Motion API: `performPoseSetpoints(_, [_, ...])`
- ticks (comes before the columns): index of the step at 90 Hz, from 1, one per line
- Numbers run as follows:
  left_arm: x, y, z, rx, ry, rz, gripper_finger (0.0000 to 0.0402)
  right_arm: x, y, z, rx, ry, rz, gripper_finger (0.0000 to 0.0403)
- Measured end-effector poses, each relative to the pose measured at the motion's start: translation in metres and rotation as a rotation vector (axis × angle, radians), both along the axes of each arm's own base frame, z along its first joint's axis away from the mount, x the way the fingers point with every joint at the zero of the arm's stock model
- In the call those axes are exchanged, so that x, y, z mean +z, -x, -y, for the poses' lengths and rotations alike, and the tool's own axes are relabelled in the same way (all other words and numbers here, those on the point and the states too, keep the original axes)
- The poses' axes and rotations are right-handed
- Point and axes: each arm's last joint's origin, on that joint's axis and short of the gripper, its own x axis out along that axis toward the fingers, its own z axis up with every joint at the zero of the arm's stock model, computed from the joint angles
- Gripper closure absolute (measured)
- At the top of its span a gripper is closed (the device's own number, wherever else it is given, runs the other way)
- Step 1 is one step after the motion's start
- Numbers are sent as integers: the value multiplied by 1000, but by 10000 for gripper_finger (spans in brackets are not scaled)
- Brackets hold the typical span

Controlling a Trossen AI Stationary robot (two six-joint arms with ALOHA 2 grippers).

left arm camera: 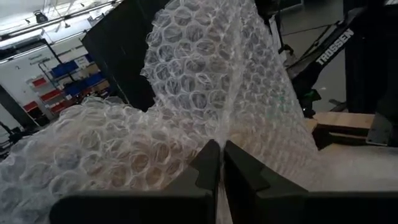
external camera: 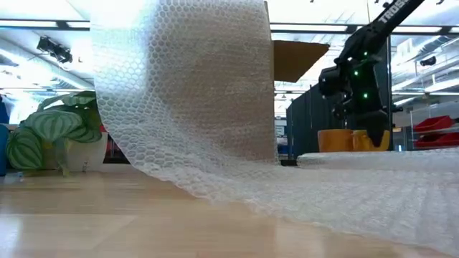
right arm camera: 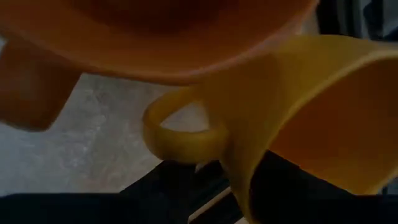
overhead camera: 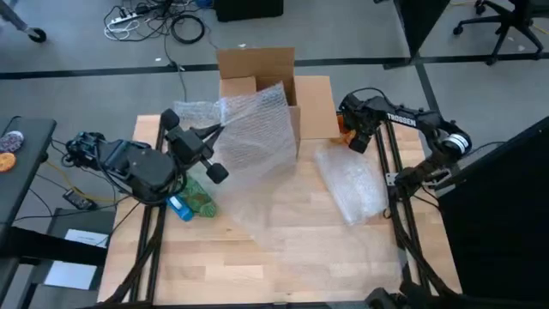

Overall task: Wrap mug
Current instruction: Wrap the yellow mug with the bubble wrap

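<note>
A: Report the left gripper [left arm camera: 221,163].
B: Its dark jaws are pressed together on a pinch of the bubble wrap sheet [overhead camera: 257,137]. From the jaws the clear, dimpled film rises in a tall curved fold, then drapes onto the wooden table [overhead camera: 283,257].
A: And the right gripper [overhead camera: 358,139]?
B: It is at the yellow mug [right arm camera: 298,118], jaws open around the rim beside the loop handle. The mug is glossy and smooth-walled, tilted. A second crumpled bubble wrap piece [overhead camera: 352,184] lies just beside it.
</note>
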Motion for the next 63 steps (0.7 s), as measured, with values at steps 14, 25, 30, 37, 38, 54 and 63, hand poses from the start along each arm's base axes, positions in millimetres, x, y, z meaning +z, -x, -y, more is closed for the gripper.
performPoseSetpoints(14, [-1,0,0,0,-4,-8,402,1,3,-3,0,-21,-30,373])
performPoseSetpoints(25, [-1,0,0,1,-4,-9,402,7,9,-10,-12,-43,-57,393])
performPoseSetpoints(30, [-1,0,0,0,-4,-9,402,11,10,-14,-20,-38,-64,396])
performPoseSetpoints(37, [-1,0,0,0,-4,-9,402,21,12,-25,-7,-29,-63,399])
performPoseSetpoints(38, [-1,0,0,0,-4,-9,402,23,12,-27,-3,-25,-63,399])
performPoseSetpoints(54, [-1,0,0,0,-5,-9,402,53,15,-59,30,63,12,401])
performPoseSetpoints(63, [-1,0,0,0,-7,-15,402,67,22,-84,14,35,99,401])
